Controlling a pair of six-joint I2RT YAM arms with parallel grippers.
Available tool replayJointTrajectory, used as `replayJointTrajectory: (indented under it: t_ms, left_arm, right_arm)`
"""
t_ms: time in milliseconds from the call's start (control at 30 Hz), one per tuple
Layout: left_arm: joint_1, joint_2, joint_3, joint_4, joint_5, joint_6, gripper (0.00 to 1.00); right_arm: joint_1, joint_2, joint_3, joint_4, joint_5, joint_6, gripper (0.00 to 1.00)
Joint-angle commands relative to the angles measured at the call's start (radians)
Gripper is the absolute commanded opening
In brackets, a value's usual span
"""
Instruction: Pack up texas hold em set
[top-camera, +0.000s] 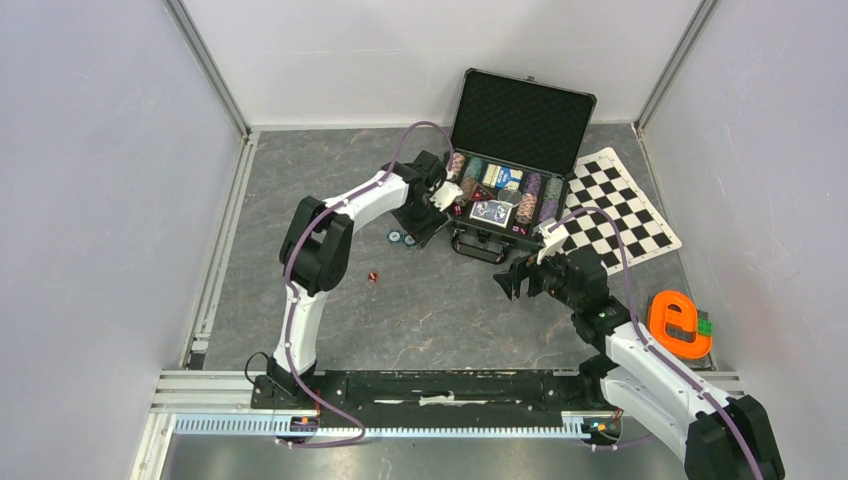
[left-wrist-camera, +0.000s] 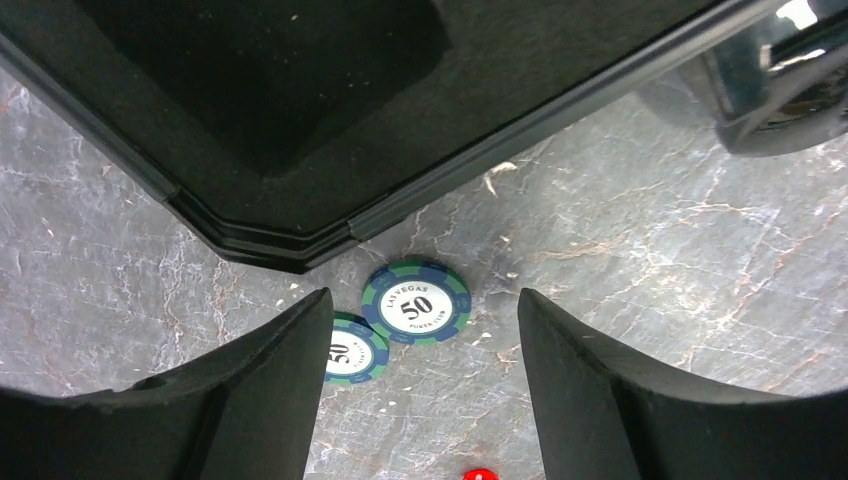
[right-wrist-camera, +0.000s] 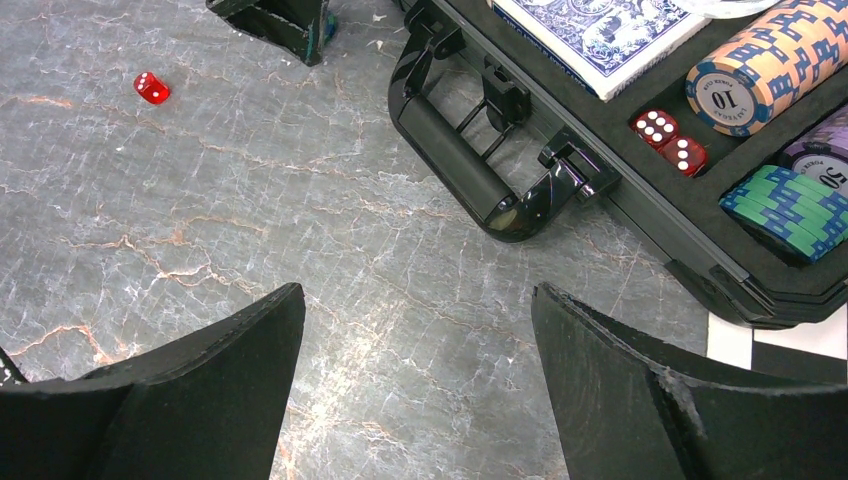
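Note:
The black case (top-camera: 500, 232) lies open at the back, its foam-lined lid (top-camera: 522, 112) upright, with striped chips and blue card decks (top-camera: 492, 211) in its tray. My left gripper (top-camera: 437, 197) hovers open at the case's left corner (left-wrist-camera: 280, 215). Below it two green-and-blue "50" chips (left-wrist-camera: 417, 301) (left-wrist-camera: 352, 350) lie flat on the table, nothing between the fingers. A red die (top-camera: 373, 277) lies loose on the table (right-wrist-camera: 151, 87). My right gripper (right-wrist-camera: 418, 290) is open and empty over bare table in front of the case handle (right-wrist-camera: 465, 160). Several red dice (right-wrist-camera: 670, 140) sit in the tray.
A black-and-white checkered mat (top-camera: 620, 205) lies right of the case, partly under it. An orange ring-shaped object (top-camera: 680, 322) sits near the right arm. Grey walls enclose the table on three sides. Stacks of orange (right-wrist-camera: 765, 70) and green chips (right-wrist-camera: 790, 205) fill the tray's near slots.

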Motion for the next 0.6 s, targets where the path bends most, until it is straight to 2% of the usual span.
replayJointTrajectory:
  t_ms: [0,233,567]
  left_arm:
    - [0.015,0.021,0.055,-0.035,0.015,-0.009,0.75]
    - [0.023,0.055,0.093,-0.092,0.041,0.002,0.68]
    - [0.023,0.083,0.113,-0.165,0.053,0.011,0.66]
  right_arm:
    - [0.003,-0.004,0.022,0.036,0.004,-0.007,0.89]
    - [0.002,0.001,0.021,0.035,0.011,-0.010,0.89]
    - [0.003,0.003,0.023,0.037,0.008,-0.008,0.89]
